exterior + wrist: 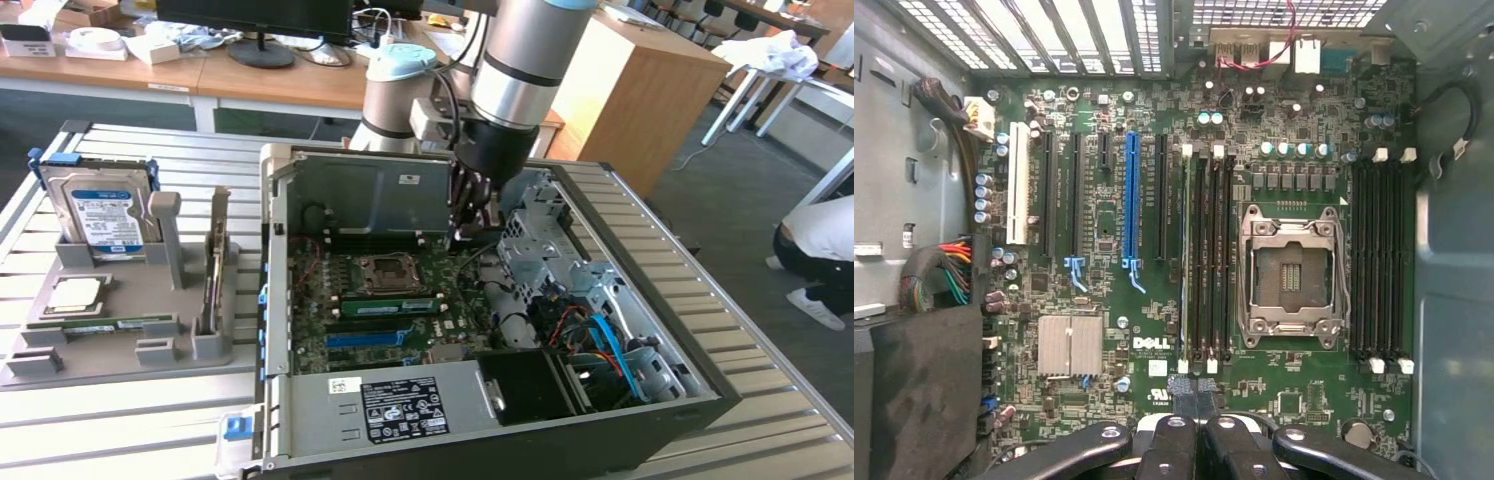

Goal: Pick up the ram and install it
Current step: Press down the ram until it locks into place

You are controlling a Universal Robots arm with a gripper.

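The ram (387, 305) is a long green stick standing on edge in a memory slot of the motherboard (400, 340), just beside the empty processor socket (390, 272). In the wrist view it shows edge-on as a thin pale line (1184, 260) along the outermost of the black slots. My gripper (470, 238) hangs inside the open computer case, above the board and apart from the stick, toward the exterior view's right of the socket. Its black fingers (1172, 440) are pressed together, and the gripper (1194, 400) is shut with nothing in it.
A grey holder (120, 345) at the exterior view's left carries a blue-labelled hard drive (104, 215), a silver processor chip (74, 295) and another flat green stick (107, 323). Case walls (274, 260), a drive cage (541, 235) and cables (601, 335) surround the board. A crouching person (814, 250) is at the right edge.
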